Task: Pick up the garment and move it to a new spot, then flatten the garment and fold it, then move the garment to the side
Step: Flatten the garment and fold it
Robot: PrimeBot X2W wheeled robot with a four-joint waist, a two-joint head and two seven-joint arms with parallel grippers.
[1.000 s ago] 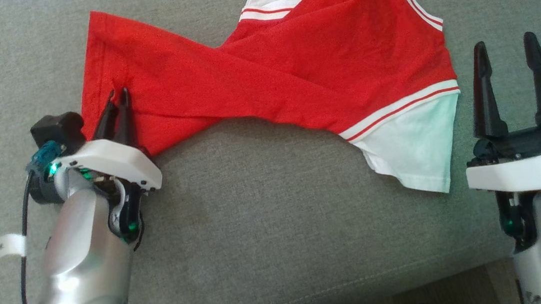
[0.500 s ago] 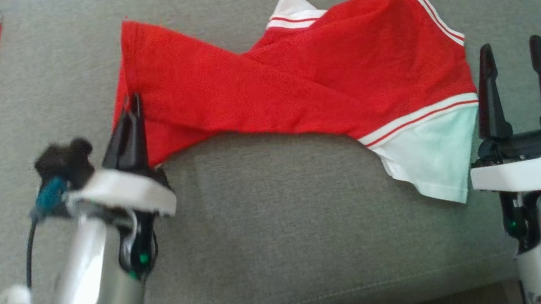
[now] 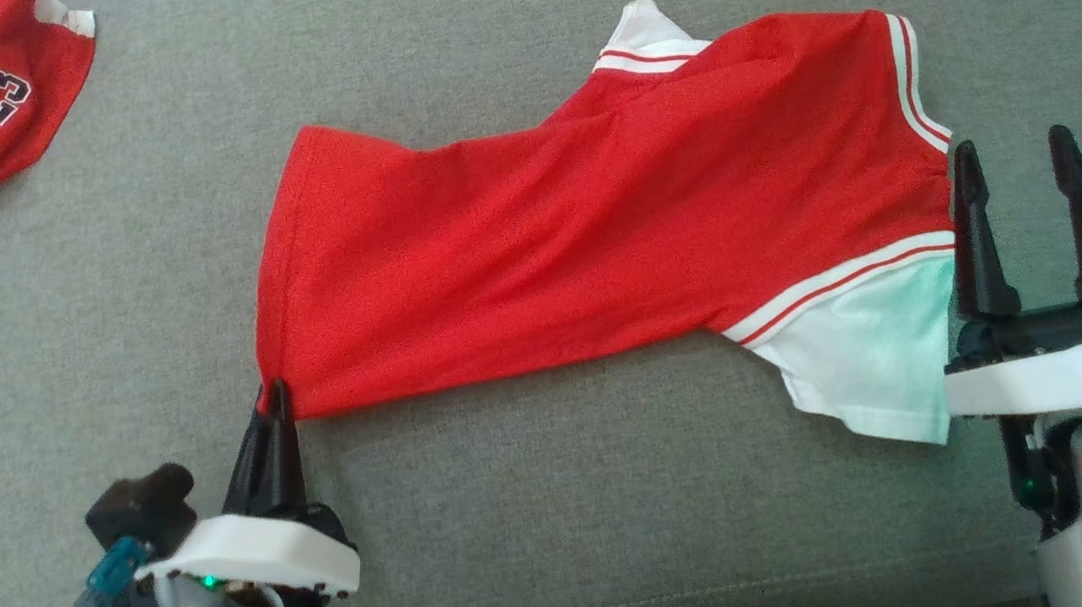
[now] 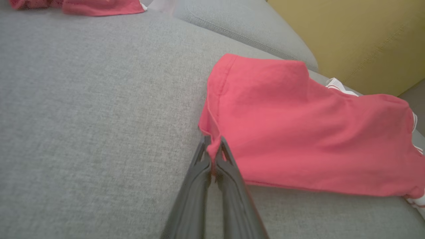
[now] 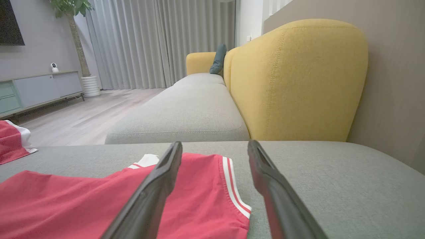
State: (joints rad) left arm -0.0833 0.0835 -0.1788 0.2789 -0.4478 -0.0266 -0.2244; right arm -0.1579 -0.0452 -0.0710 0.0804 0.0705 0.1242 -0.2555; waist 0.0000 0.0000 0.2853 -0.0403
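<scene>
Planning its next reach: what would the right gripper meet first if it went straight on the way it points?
Probably nothing near: the right gripper points over bare grey sofa cushion, just beside the red white-striped garment; the yellow backrest comes after, depth unclear.

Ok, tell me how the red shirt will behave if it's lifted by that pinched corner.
Probably floppy: the shirt lies in soft creases and bunches at the corner pinched in the left claw, so the rest would likely hang and trail. It looks thin, so probably light. On the woven sofa it may drag rather than slide.
</scene>
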